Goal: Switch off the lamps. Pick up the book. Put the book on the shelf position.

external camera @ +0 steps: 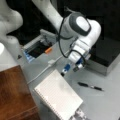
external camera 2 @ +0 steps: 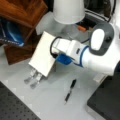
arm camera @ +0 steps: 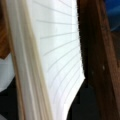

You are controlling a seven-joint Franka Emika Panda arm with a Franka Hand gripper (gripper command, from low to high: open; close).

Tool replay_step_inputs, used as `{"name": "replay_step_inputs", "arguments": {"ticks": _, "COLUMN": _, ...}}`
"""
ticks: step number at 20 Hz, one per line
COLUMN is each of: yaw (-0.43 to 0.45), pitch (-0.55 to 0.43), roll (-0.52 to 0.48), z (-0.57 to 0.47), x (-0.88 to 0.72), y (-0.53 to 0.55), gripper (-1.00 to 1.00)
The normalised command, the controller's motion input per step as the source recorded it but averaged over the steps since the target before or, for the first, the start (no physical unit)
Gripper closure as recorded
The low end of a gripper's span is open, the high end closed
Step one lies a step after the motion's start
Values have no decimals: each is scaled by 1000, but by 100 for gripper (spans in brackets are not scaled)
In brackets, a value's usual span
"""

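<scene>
The hand (external camera: pixel 70 68) is reaching for the spiral-bound notebook (external camera: pixel 58 96) by one edge, fingers open – the notebook is resting tilted on the grey counter (external camera: pixel 105 100), just beside the dark wooden shelf top (external camera: pixel 13 92) in both front views. The grip should be closing firmly on the edge before carrying. The wrist is angling downward – the black pen (external camera: pixel 90 86) is lying nearby.

I see the book (external camera: pixel 58 96), a large white lined spiral-bound notebook, tilted with one edge raised at my end effector (external camera: pixel 70 70) and its far end low. In the wrist view its page edges (arm camera: pixel 32 75) fill the frame. The shelf position (external camera: pixel 13 92), dark reddish-brown wood, lies just beside the book.
</scene>
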Motion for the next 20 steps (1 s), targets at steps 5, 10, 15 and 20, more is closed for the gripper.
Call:
{"name": "replay_step_inputs", "arguments": {"ticks": 5, "yaw": -56, "pitch": -90, "roll": -530, "z": -241, "x": 116, "y": 56, "gripper": -100}}
{"name": "replay_step_inputs", "arguments": {"ticks": 10, "yaw": -65, "pitch": -107, "roll": -496, "z": -309, "x": 170, "y": 85, "gripper": -100}}
{"name": "replay_step_inputs", "arguments": {"ticks": 15, "yaw": -59, "pitch": -135, "roll": -493, "z": -333, "x": 197, "y": 76, "gripper": -100}}
{"name": "replay_step_inputs", "arguments": {"ticks": 20, "yaw": -74, "pitch": -120, "roll": -509, "z": -302, "x": 171, "y": 91, "gripper": -100}}
